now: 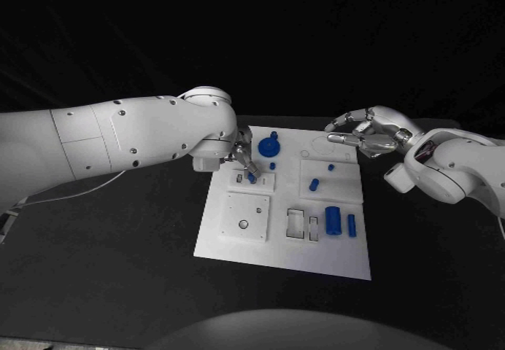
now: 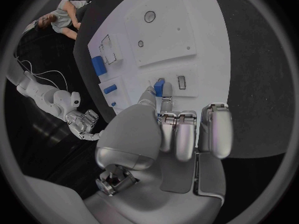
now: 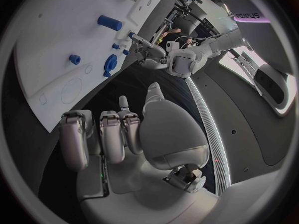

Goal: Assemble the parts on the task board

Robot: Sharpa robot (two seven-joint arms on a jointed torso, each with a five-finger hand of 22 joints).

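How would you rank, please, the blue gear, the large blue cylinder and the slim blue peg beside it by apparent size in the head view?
1. blue gear
2. large blue cylinder
3. slim blue peg
The first two look close, so that order is unsure.

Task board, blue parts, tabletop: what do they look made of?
Task board: white, matte, flat plate with cut recesses; likely plastic, maybe painted metal.
Blue parts, e.g. the large cylinder: uniform saturated blue with a soft sheen; probably moulded or printed plastic.
Table: black, non-reflective; could be a mat or a coated top, can't tell.
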